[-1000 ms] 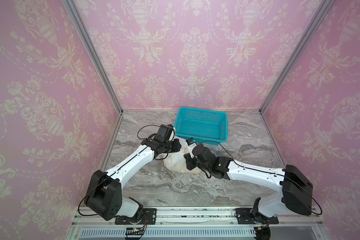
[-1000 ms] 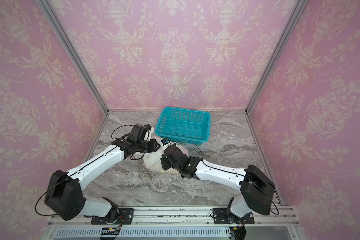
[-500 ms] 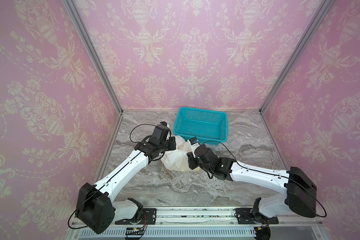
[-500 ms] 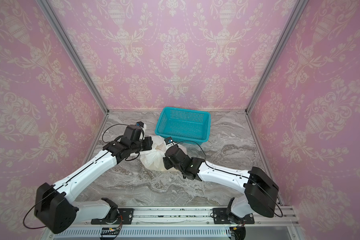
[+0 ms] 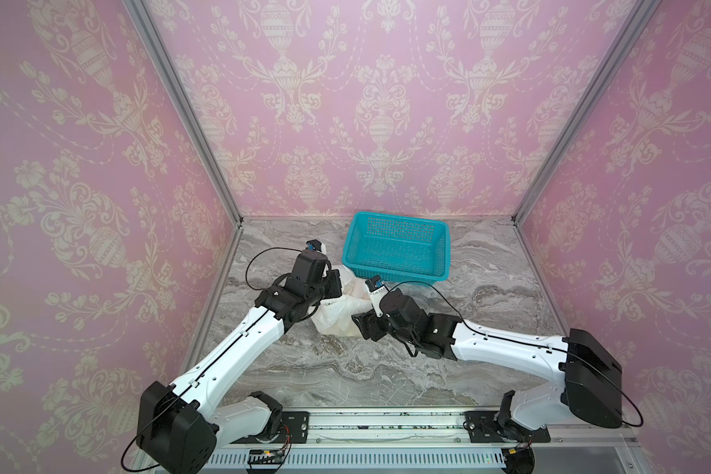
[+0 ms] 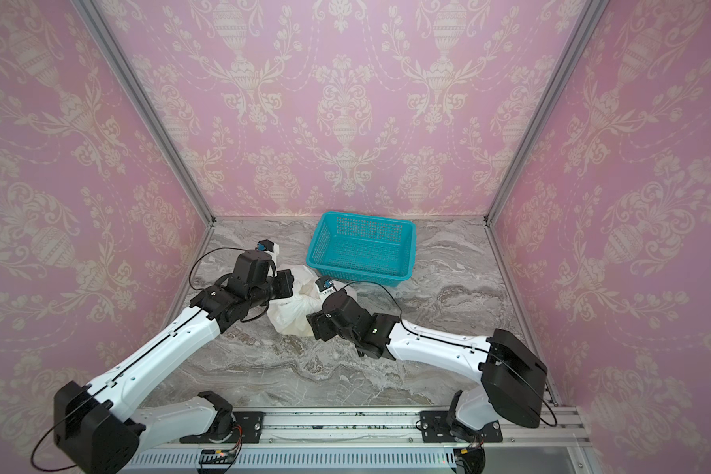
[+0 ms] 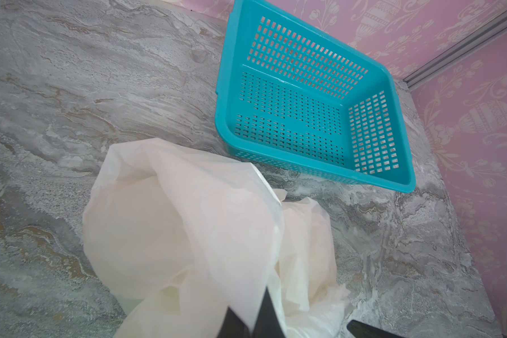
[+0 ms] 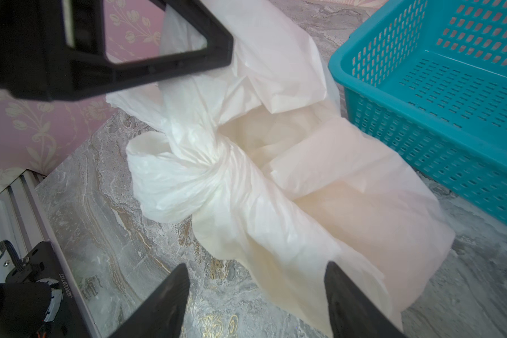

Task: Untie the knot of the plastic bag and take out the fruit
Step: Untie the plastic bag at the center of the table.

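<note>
The left arm (image 5: 239, 344) stretches forward from its base to the left side of the plastic bag (image 5: 339, 318), with its wrist bent above the bag. The left gripper (image 7: 251, 314) is pinched tight on a fold of the bag's film. The right arm (image 5: 510, 349) lies low and extends to the bag's near right side. There the right gripper (image 8: 256, 267) has its jaws spread wide with film lying between them, clamping nothing.

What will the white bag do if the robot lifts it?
The plastic bag looks thin and crumpled, so it would probably flop and sag. Its film looks smooth, so it might slip. The knot looks tightly twisted, so it likely feels firmer.
</note>
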Robot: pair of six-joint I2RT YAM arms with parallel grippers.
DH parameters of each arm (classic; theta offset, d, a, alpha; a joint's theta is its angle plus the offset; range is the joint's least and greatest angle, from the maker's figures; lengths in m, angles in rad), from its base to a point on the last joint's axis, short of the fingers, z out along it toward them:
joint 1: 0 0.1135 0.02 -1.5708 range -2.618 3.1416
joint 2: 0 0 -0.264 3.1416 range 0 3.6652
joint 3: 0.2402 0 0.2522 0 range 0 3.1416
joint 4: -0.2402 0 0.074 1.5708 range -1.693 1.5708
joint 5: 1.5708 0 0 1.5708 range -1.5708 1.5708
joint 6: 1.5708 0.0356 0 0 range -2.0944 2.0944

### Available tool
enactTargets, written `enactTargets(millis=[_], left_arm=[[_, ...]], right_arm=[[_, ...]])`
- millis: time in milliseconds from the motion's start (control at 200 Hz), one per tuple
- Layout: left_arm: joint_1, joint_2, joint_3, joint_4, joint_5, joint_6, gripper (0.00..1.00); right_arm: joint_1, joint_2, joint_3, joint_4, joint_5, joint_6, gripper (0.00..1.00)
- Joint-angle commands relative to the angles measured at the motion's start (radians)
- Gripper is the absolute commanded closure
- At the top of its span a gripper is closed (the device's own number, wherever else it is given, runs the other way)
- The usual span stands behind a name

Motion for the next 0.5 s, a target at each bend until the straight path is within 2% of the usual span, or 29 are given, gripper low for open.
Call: enactTargets(millis=[0,90,210,275,370,495], left_arm=[[0.002,0.003,-0.01,0.016,-0.028,0.013,1.0],[0.002,0.002,-0.011,0.017,-0.03,0.013,1.0],[0.002,-0.006,-0.014,0.016,-0.04,0.011,1.0],[0.003,-0.011,-0.018,0.013,-0.052,0.008,1.0],[0.005,-0.025,-0.025,0.01,-0.081,0.005,1.0],[0.011,-0.05,-0.039,0.011,-0.114,-0.002,1.0]], right_arm=[[0.007,0.078,0.083,-0.033,0.01,0.018,0.27],[0.008,0.122,0.117,-0.055,0.03,0.025,0.38],[0.008,0.127,0.122,-0.076,0.085,0.037,0.77],[0.006,0.109,0.102,-0.072,0.121,0.046,0.91],[0.006,0.068,0.059,-0.048,0.166,0.055,1.0],[0.002,0.01,-0.011,-0.006,0.21,0.068,1.0]])
